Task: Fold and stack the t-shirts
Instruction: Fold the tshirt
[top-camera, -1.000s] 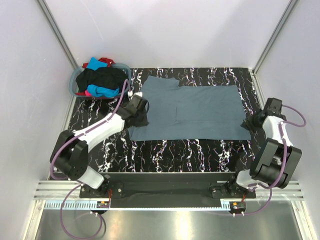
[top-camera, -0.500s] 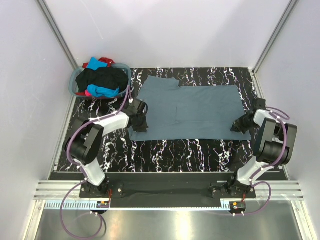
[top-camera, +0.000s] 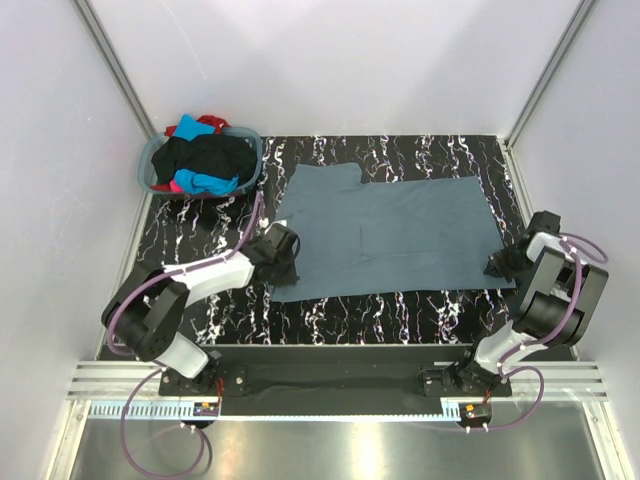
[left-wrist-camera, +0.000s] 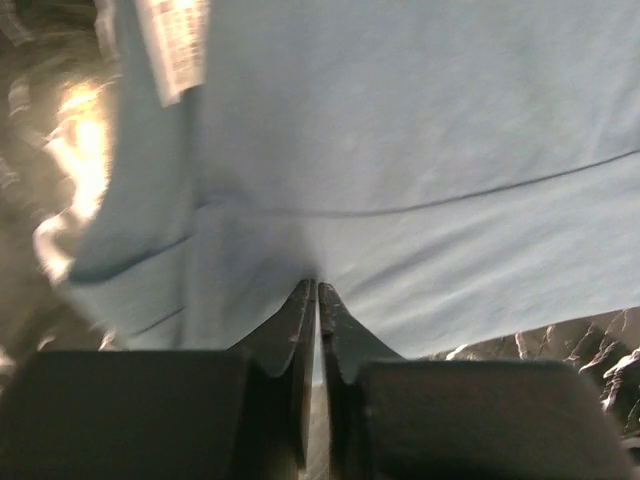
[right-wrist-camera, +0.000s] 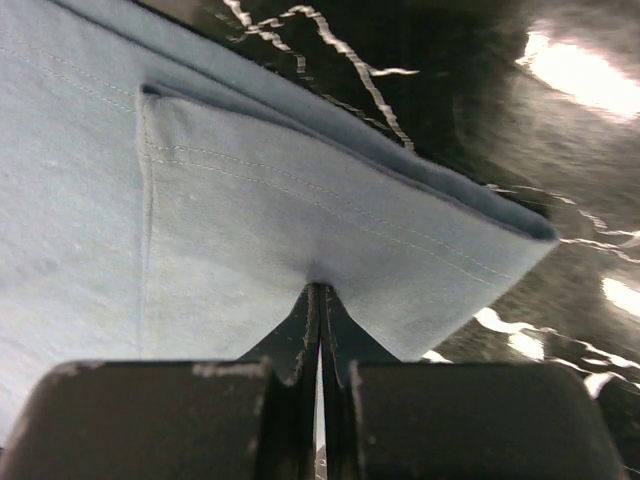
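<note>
left gripper (left-wrist-camera: 317, 292): fingers pressed together with only a hairline gap, pinching the near-left edge of the slate blue-grey t-shirt (left-wrist-camera: 400, 130). the fabric puckers into the fingertips. a white label (left-wrist-camera: 175, 40) shows at the upper left of the wrist view, blurred and unreadable. in the top view the left gripper (top-camera: 283, 262) sits low on the shirt's near-left corner, arm reaching in from the left.

right gripper (right-wrist-camera: 320, 292): fingers closed tight, pressing down on top of a stitched corner of the same t-shirt (right-wrist-camera: 200, 200), cloth lying flat under the tips. in the top view the right gripper (top-camera: 497, 265) is at the shirt's near-right corner, close to the table's right edge.

slate blue-grey t-shirt (top-camera: 390, 230): spread mostly flat on the black marble-patterned table (top-camera: 350, 310), spanning between the two grippers, its far-left part reaching up toward the basket side.

round grey-blue laundry basket (top-camera: 146, 170): at the far-left corner of the table, apart from the spread shirt. it holds a crumpled heap: a black garment (top-camera: 205, 158) in the middle, a turquoise garment (top-camera: 188, 128) at the top and again at the front, a red garment (top-camera: 212, 121) at the back rim, and a pink garment (top-camera: 180, 186) peeking out at the front-left.
</note>
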